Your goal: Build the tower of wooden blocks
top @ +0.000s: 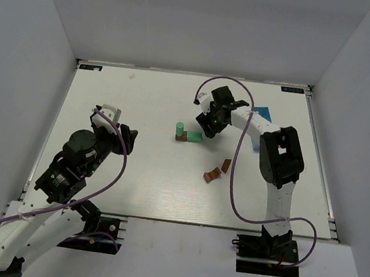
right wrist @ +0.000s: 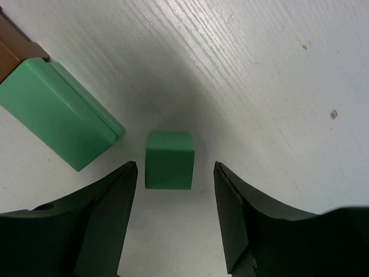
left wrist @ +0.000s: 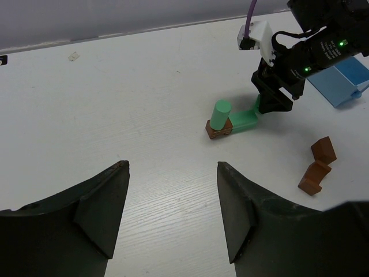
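Closest to the arm bases, the left gripper hangs over the near-left part of the counter. Its jaws are spread wide with nothing in them, just bare white surface underneath. It's well apart from all the blocks.

A bit further in and off to the right there are two loose pieces. One brown block and a second brown block sit just beside each other, both skewed. I honestly can't tell if they touch.

Further back, around the middle of the counter, is the tower, such as it is. It's a brown base block with a green cylinder standing upright on top. A long green block lies at its right side, one end up against the base block.

Just right of that long block, the right gripper points down at the counter. Its jaws are wide too, and a small green cube sits on the counter between them. There's a gap on each side, so it's not gripped.

Far right, a blue box sits behind the right arm, partly hidden.
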`<state>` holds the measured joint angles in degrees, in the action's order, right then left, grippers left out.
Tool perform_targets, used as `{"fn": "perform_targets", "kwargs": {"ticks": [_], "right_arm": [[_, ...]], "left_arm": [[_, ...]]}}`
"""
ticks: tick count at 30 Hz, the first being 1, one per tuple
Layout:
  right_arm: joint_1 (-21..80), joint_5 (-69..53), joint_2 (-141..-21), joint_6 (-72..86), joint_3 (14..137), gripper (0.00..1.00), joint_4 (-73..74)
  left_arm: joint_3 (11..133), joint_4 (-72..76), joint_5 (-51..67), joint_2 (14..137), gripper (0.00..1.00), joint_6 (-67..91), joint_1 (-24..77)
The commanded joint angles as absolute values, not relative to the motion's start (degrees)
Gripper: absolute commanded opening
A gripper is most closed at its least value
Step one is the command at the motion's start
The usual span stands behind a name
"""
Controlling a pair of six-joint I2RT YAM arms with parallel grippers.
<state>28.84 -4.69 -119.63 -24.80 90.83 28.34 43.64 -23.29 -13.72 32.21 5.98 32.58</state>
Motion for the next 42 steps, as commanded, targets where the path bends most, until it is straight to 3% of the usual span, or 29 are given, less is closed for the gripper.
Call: {"fn": "perform_targets", "kwargs": {"ticks": [1, 5, 8, 12, 15, 24, 28, 33, 42], "right_arm": [[28.65, -4.31, -120.67, -24.35, 93.78, 0.61, 27.86], [28.30, -4.39, -121.29, -24.26, 94.39, 0.56, 28.04], [28.21, -4.74, -121.03, -24.08, 94.22, 0.46, 28.04], [28.04, -4.58, -119.45, -25.74, 92.90, 0.15, 28.04], [27.34, -4.22, -115.76, -28.03, 92.03, 0.00, 27.33], [28.04, -18.45, -109.60, -43.74, 89.56, 0.00, 31.89], [28.13, -27.13, -115.20, -50.88, 99.89, 0.00, 42.87], [28.91, -28.30, -121.37, -55.72, 108.89, 0.00, 53.60], [30.50, -26.11, -121.73, -60.64, 107.49, 0.00, 52.82]], "left_arm": [[43.42, -22.41, -13.36, 32.26, 0.72, 5.89, 32.26], [43.42, -22.41, -13.36, 32.78, 0.71, 5.36, 32.26], [43.42, -22.41, -13.36, 32.78, 0.68, 5.36, 32.26], [43.42, -22.41, -13.36, 32.78, 0.65, 5.36, 32.26], [43.42, -22.41, -13.36, 32.78, 0.64, 5.36, 32.26], [43.42, -22.41, -13.36, 32.78, 0.63, 5.36, 32.26], [43.42, -22.41, -13.36, 32.78, 0.63, 5.36, 32.26], [43.42, -22.41, -13.36, 32.78, 0.63, 5.36, 32.26], [43.42, -22.41, -12.83, 32.78, 0.63, 5.36, 32.26]]}}
